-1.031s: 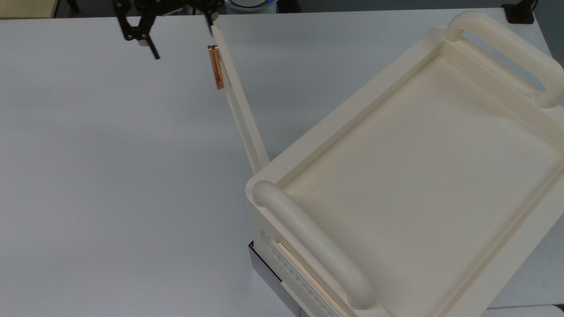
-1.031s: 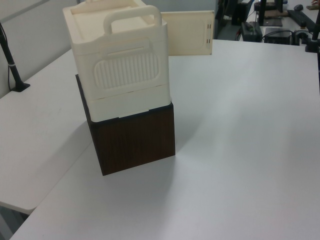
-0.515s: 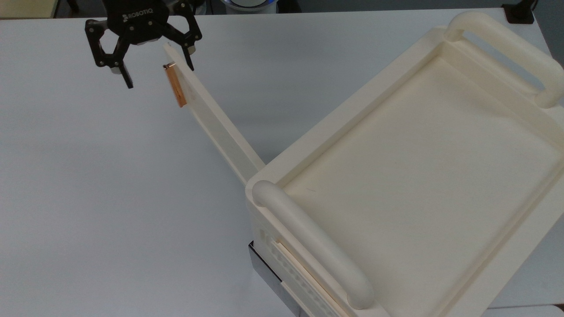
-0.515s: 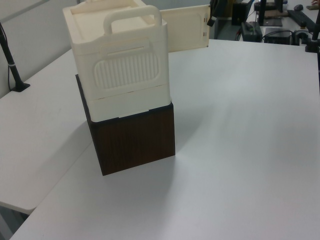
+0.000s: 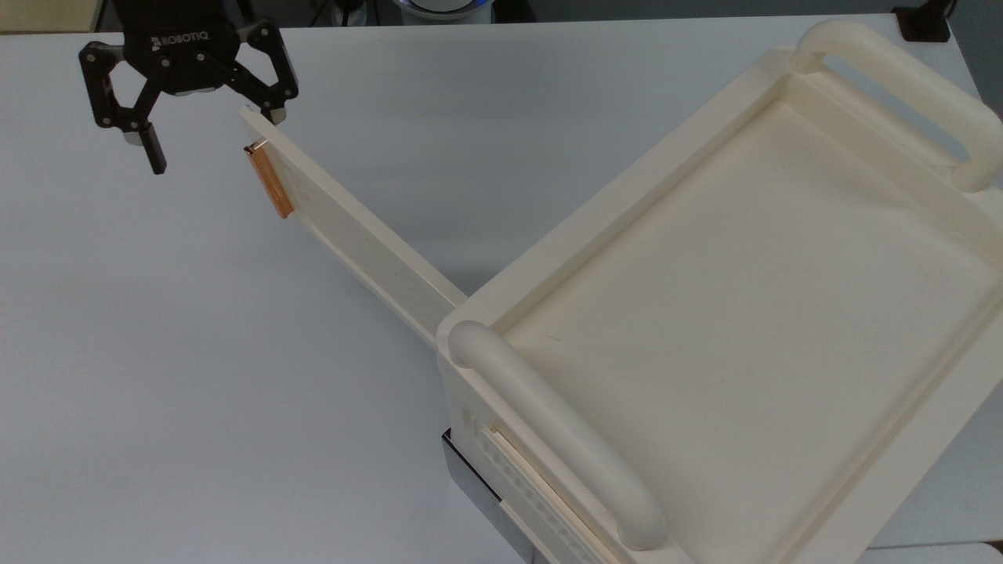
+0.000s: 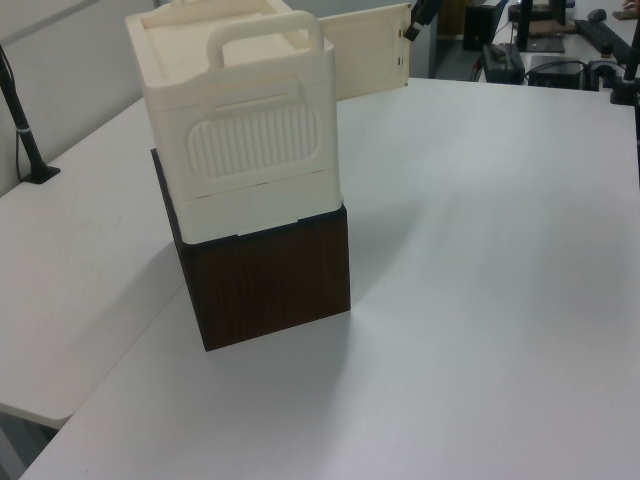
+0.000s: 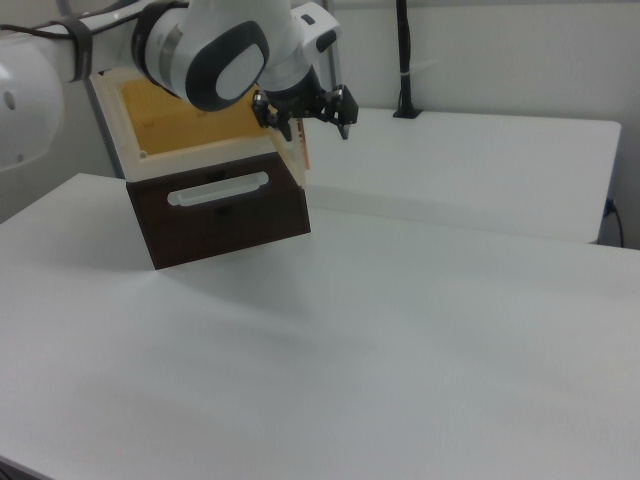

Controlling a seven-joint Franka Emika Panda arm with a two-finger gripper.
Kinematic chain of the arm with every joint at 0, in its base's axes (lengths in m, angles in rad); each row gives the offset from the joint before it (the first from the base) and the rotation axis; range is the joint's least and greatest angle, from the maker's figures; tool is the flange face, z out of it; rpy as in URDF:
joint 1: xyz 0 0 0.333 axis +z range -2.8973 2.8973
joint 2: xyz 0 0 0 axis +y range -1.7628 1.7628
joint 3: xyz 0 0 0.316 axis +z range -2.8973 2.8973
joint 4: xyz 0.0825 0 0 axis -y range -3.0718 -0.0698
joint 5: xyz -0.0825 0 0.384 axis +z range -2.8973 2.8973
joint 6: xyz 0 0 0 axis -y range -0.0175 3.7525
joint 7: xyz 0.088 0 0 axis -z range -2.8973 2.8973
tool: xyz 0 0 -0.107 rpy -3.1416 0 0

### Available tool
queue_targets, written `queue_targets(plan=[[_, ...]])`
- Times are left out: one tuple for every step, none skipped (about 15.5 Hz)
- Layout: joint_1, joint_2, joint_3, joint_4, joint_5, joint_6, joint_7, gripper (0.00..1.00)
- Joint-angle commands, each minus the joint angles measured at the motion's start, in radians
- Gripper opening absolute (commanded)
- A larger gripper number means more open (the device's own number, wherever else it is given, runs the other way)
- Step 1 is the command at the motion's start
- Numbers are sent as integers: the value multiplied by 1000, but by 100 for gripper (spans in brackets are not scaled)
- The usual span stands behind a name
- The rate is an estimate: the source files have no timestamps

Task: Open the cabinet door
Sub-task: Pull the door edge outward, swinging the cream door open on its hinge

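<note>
The cream cabinet (image 5: 744,313) fills the top view's right, resting on a dark brown box (image 6: 270,280). Its cabinet door (image 5: 353,235) stands swung out toward the top view's upper left, with the copper bar handle (image 5: 269,180) near its free end. My black gripper (image 5: 214,137) hangs open around that free end. One finger (image 5: 276,113) sits against the door's back edge, while the other finger (image 5: 154,157) hangs clear on the handle side. The left view shows the door (image 6: 365,50) behind the cabinet (image 6: 240,130), with the gripper (image 6: 420,15) at its end. In the right view the gripper (image 7: 310,112) is beside the cabinet (image 7: 200,150).
The white table (image 5: 196,352) stretches open across the top view's left and bottom. A shiny dark plate (image 5: 478,486) shows under the cabinet's near corner. A black pole (image 7: 403,60) stands at the table's far edge, and another black post (image 6: 25,130) is at the left view's left.
The door has swung further open, its free end moving left and down in the top view. My gripper has moved the same way, staying at the door's end.
</note>
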Motion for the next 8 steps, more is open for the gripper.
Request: queue_targets(plan=[[0,8,2,-10,-12,80,25,100],[-1,5,0,-11,-10,79,23,100],[-6,1,-6,-11,-10,76,23,100],[-7,-4,-10,-10,-12,65,22,100],[-9,-15,-10,-11,-12,54,23,100],[-16,-39,-14,-11,-12,1,23,100],[-29,-65,-17,-11,-12,-91,23,100],[-36,-96,-18,-11,-10,-195,25,100]])
